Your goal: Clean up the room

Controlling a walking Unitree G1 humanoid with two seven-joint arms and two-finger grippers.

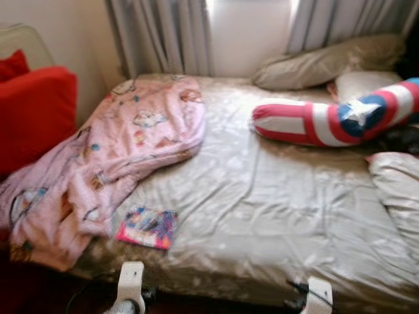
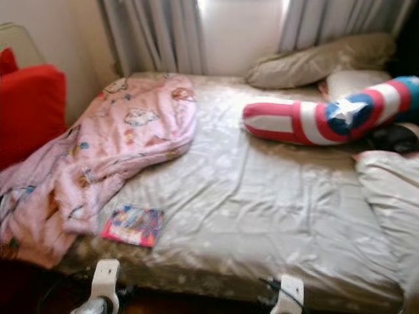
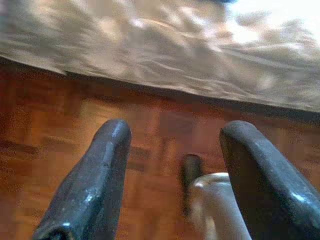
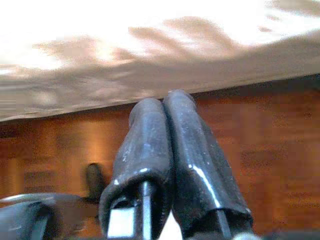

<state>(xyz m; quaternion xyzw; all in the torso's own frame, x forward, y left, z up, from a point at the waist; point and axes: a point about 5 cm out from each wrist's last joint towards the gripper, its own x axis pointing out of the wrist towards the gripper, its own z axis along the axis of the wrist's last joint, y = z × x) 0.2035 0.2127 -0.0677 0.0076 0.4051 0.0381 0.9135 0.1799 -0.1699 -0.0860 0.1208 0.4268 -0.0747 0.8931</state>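
Both tools hang low over the floor by the bed's point(image 1: 262, 216) near edge, left tool point(image 3: 172, 170) spread open, right tool point(image 4: 167, 150) pinched shut on nothing; booklet point(image 1: 147, 227) near that edge, pink blanket point(image 1: 111, 154) spilling off the left edge, striped pillow point(image 1: 327, 118) toward the far right corner, so tidying hasn't started I'd guess

Soft blur throughout, window point(image 1: 249, 33) glare — overexposed, dim floor point(image 3: 75, 135)

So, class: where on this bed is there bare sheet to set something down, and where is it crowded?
The widest bare patch is the sheet's middle, bordered by the pink blanket, the striped star cushion and the near edge. The left side is crowded with the blanket and a small colourful book; the far right holds pillows and bunched bedding.
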